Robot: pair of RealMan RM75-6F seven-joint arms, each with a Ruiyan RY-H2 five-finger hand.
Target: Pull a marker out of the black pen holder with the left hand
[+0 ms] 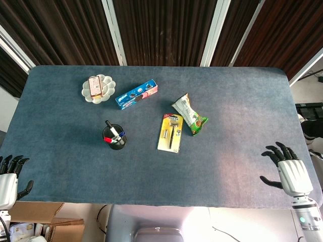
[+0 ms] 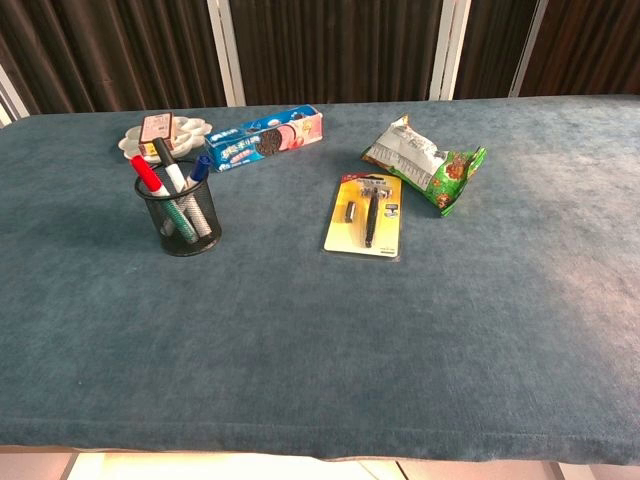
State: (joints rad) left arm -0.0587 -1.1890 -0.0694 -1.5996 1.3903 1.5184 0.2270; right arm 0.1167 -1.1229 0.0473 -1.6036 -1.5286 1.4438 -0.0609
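A black mesh pen holder [image 1: 115, 138] [image 2: 181, 216] stands on the blue table left of centre, with several markers [image 2: 172, 178] sticking out of it, capped red, black and blue. My left hand [image 1: 9, 177] hovers at the table's near left corner, fingers spread and holding nothing, far from the holder. At the near right edge my right hand [image 1: 288, 169] is also empty with its fingers apart. Neither hand shows in the chest view.
A white flower-shaped dish [image 1: 98, 88] with a small packet sits at the back left. A blue cookie box [image 1: 136, 94], a green snack bag [image 1: 190, 115] and a yellow razor pack [image 1: 170, 132] lie near the middle. Cardboard boxes [image 1: 45, 224] sit below the left corner.
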